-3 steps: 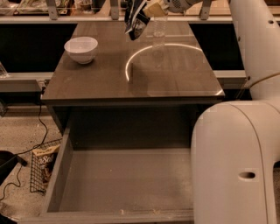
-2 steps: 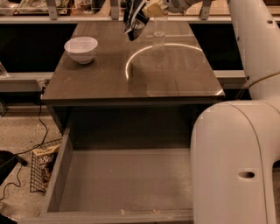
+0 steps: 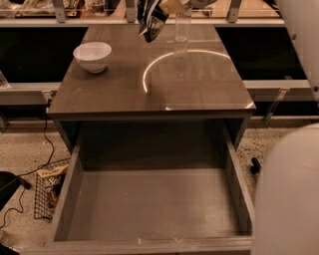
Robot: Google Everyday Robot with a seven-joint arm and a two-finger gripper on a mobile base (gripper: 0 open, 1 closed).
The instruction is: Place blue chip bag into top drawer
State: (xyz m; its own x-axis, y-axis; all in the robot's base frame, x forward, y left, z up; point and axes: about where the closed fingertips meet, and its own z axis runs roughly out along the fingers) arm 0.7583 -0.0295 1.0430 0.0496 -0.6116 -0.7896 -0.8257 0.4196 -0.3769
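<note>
Fingers [image 3: 173,6] of gripper [image 3: 163,7] are clamped on blue chip bag [image 3: 149,21] | tabletop [image 3: 199,84] directly beneath, top drawer [image 3: 149,204] well below | risk: bag is caught by tabletop if released early

Top centre, the frame edge cuts off the claw [image 3: 172,5] and the blue chip bag [image 3: 151,21] it grips; lower right, the robot body [image 3: 289,194] hides a corner of the top drawer [image 3: 149,204].

Noted on desk [image 3: 114,94]: white bowl [image 3: 92,56] upright at left rear; clear bottle [image 3: 182,27] upright at far end, below hand [image 3: 173,5] at top edge. On floor, left: wire basket [image 3: 41,201] holding brown snack bag [image 3: 51,182]; black cable [image 3: 46,142] alongside.
</note>
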